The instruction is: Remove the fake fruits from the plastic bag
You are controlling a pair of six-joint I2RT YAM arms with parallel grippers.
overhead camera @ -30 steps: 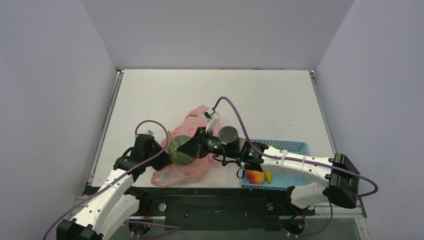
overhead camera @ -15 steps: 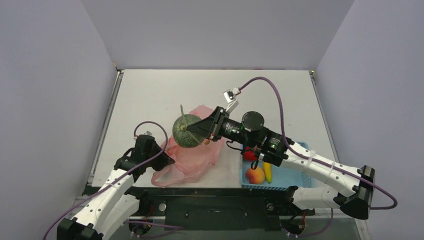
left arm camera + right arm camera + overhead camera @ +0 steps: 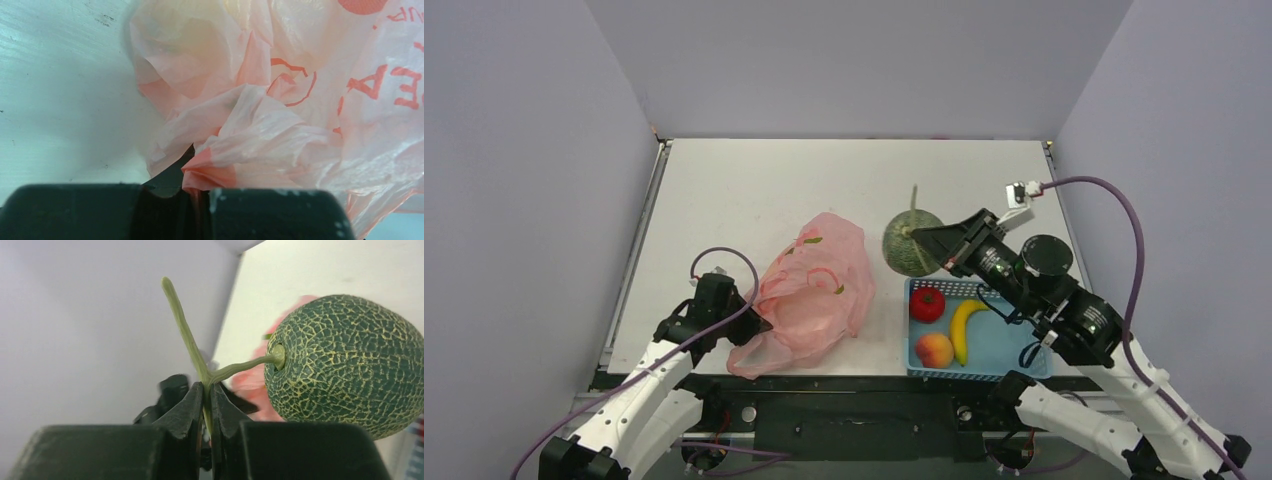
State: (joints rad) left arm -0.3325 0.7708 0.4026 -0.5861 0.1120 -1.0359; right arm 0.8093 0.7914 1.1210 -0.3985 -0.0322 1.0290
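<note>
With the left tool [image 3: 759, 322] clamped on the pink plastic bag [image 3: 814, 290] at the near left of the counter [image 3: 754, 190] and the right tool [image 3: 206, 390] pinched on the stem [image 3: 200, 365] of the netted melon [image 3: 906, 252], just behind the blue basket [image 3: 996, 348], we keep the stem gripped as we move so the melon neither swings nor slips.

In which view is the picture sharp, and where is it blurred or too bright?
Right wrist view: melon and stem sharp, plastic bag behind them blurred. Left wrist view: bag close and slightly soft, table washed pale. Top view: even light, only soft shadows.
</note>
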